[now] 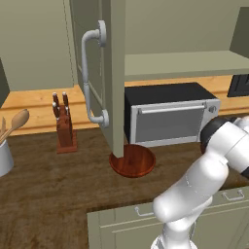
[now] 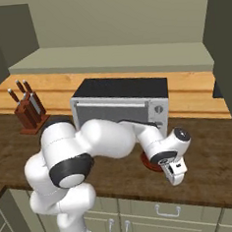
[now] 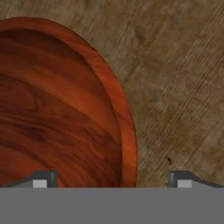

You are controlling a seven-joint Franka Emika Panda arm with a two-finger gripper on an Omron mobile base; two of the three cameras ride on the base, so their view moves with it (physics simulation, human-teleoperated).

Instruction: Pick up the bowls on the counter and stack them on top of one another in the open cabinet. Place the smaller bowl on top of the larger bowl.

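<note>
— While the wide bowl (image 1: 132, 161) sits on the worktop (image 1: 53, 189) before the toaster oven (image 1: 170, 115), where are the jaws?
— Released, straddling its rim, one fingertip (image 3: 41, 179) over the bowl, the other over bare wood.

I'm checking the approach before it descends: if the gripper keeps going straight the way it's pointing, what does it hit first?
Most likely the rim of the round, glossy reddish-brown wooden bowl, which runs between the two spread fingers of the gripper. Depth is unclear, but nothing else lies in that line above the dark brown wood-grain counter.
</note>
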